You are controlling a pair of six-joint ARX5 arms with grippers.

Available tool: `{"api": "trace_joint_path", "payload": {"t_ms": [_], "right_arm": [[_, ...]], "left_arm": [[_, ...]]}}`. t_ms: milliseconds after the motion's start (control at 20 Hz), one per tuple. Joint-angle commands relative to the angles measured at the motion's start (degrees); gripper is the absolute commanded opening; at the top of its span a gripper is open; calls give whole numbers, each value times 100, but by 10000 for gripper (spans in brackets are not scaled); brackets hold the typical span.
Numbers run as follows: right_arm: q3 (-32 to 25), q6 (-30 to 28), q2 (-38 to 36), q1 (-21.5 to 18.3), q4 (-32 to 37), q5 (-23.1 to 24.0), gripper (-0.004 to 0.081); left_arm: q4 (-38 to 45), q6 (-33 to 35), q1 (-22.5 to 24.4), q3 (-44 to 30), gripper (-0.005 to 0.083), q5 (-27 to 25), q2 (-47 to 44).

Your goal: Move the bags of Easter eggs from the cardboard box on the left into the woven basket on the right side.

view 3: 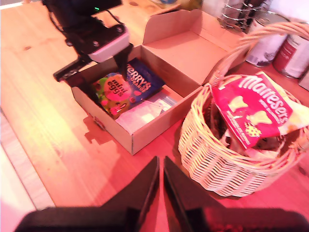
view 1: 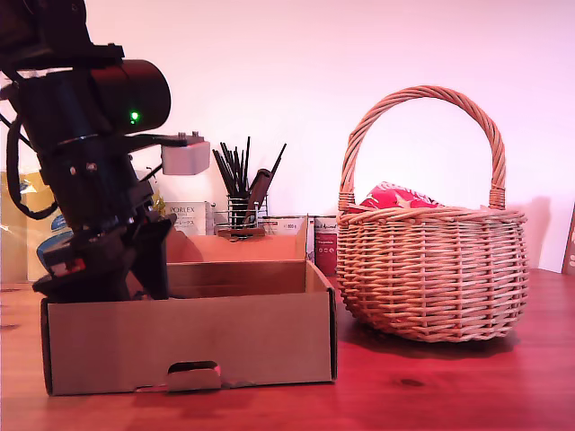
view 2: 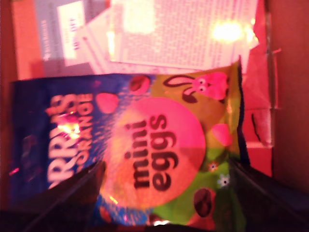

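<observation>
Bag of mini eggs (view 2: 159,159) lies in cardboard box (view 1: 189,346); my first end effector (view 2: 164,193) straddles it, released. Advise clenching mid-bag before lifting toward woven basket (view 1: 431,278).

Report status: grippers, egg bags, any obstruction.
My first gripper open, low over the mini eggs bag in the cardboard box. My second gripper shut, empty. Red bag in woven basket. Nothing blocking.
</observation>
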Motion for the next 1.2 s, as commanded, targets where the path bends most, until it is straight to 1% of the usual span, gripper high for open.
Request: {"api": "trace_joint_path", "payload": {"t_ms": [0,200,350,400,450,500,550,600,650,700,750,950,1150], "right_arm": [[-31,-59,-22,35,2,-17,-13],[-31,-76,-22,66,-22,-17,-13],[-31,-79,-22,66,-20,-17,-13],[-31,-79,-22,66,-20,-20,-13],[-31,-79,-22,66,-20,-20,-13],[-31,-79,-22,66,-20,-20,-13],[-31,-79,-22,66,-20,-20,-13],[-31,-79,-22,66,-20,-20,-13],[-31,-79,-22,66,-20,-20,-13],[-31,-79,-22,66,-20,-20,-13],[-31,-79,-22,66,-20,-20,-13],[-31,-79,-22,66,-20,-20,-13],[-31,-79,-22,66,-17,-20,-13]], "left_arm": [[-83,57,-4,-37,758,-2,302],[-59,142,2,-37,758,-17,675],[-22,142,0,-37,757,-15,750],[31,140,2,-37,751,-15,750],[59,140,2,-37,725,-20,750],[55,140,2,-37,680,-26,750],[44,138,0,-37,590,-24,750],[44,138,0,-37,474,-24,750],[44,138,-7,-37,338,-33,748],[44,138,-7,-37,252,-55,748],[50,138,-9,-37,221,-68,748],[48,138,-9,50,163,-122,741],[-46,131,-17,317,64,-317,717]]}}
